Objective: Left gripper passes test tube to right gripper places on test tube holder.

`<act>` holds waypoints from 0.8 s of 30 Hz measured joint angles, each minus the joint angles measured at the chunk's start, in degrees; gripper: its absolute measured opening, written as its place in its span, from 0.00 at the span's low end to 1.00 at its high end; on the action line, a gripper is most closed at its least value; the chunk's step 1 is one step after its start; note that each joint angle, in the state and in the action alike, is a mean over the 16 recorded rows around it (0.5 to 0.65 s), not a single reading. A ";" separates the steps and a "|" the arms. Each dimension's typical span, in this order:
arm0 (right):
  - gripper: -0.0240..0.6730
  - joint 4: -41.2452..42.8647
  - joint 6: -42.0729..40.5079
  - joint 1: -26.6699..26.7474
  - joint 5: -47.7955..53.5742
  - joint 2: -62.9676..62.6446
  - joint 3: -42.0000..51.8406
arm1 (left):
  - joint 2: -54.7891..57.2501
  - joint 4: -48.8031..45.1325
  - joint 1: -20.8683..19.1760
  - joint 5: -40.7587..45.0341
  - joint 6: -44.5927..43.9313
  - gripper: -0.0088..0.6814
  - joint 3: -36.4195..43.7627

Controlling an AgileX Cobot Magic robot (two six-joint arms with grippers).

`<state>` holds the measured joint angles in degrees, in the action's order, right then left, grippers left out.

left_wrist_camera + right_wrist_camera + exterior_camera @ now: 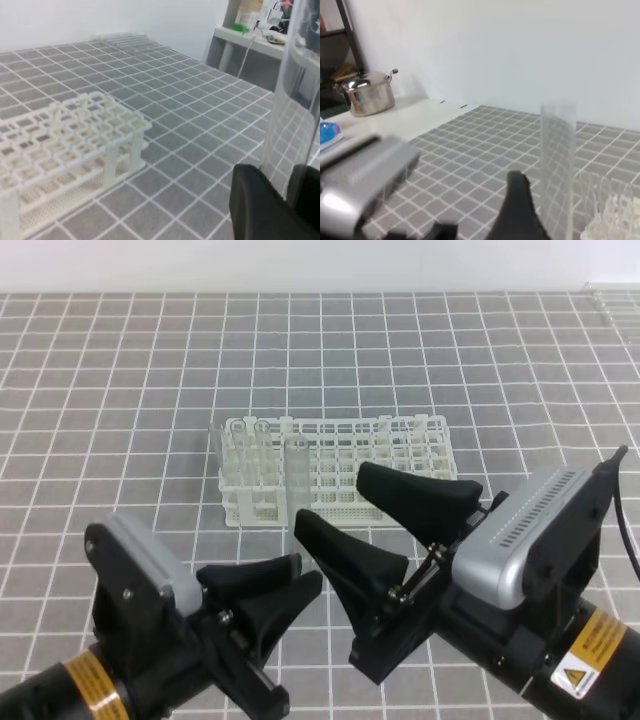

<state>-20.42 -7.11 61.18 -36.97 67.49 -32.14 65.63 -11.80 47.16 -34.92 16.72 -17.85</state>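
- Nearest the exterior high camera, the black two-fingered left gripper with its silver-grey top block (290, 575) is seen low on the left, its fingers drawn close together around the foot of a slender clear glass test tube (297, 475).
- That test tube is held upright; in the left wrist view it (292, 95) rises between the two dark fingertips (255, 205) at the lower right.
- Just right of it, the matching black right gripper on its grey arm (345, 510) is spread wide, one finger above and one below, and nothing is gripped by it.
- The tube stands at the mouth of those open jaws; whether either finger touches the glass cannot be told.
- In the right wrist view the tube (558, 165) is seen just beside one black finger (517, 210).
- Behind both grippers, a white plastic lattice test tube holder (400, 465) is set on the grey gridded mat (120, 390), with similar clear tubes (248, 455) standing in its left end.
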 joint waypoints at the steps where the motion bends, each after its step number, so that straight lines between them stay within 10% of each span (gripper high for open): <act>1: 0.71 0.06 0.17 0.00 -0.08 0.17 -0.10 | 0.23 -0.17 0.00 -0.76 0.00 0.12 0.30; 24: 0.71 0.63 0.50 0.00 3.17 6.18 -5.21 | 0.81 -4.01 0.00 -3.75 0.10 0.11 2.16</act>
<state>-19.79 -6.62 61.18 -33.81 73.67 -37.35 66.43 -15.81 47.16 -38.67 16.82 -15.70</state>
